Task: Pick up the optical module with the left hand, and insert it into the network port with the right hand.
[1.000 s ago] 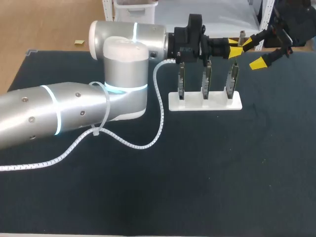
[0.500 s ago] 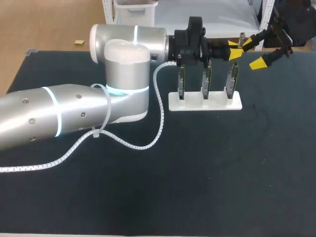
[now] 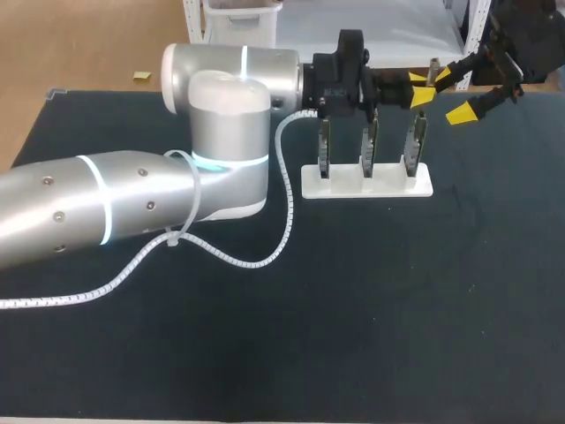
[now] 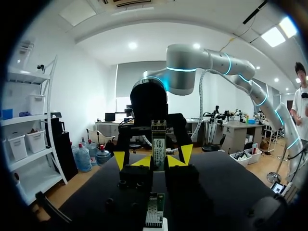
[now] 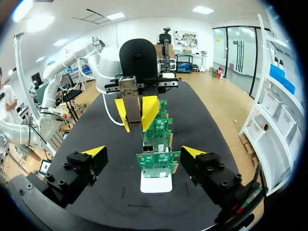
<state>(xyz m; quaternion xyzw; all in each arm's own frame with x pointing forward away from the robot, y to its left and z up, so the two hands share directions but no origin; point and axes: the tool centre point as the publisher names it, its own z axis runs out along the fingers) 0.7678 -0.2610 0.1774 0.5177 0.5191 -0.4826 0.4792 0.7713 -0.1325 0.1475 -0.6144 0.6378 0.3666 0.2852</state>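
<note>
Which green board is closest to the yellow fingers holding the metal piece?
The green circuit board at the white stand's right end; the left gripper, holding the metal optical module, hangs above it.

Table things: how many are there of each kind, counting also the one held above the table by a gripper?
circuit boards: 3
white stand: 1
optical module: 1
Total: 5
</note>
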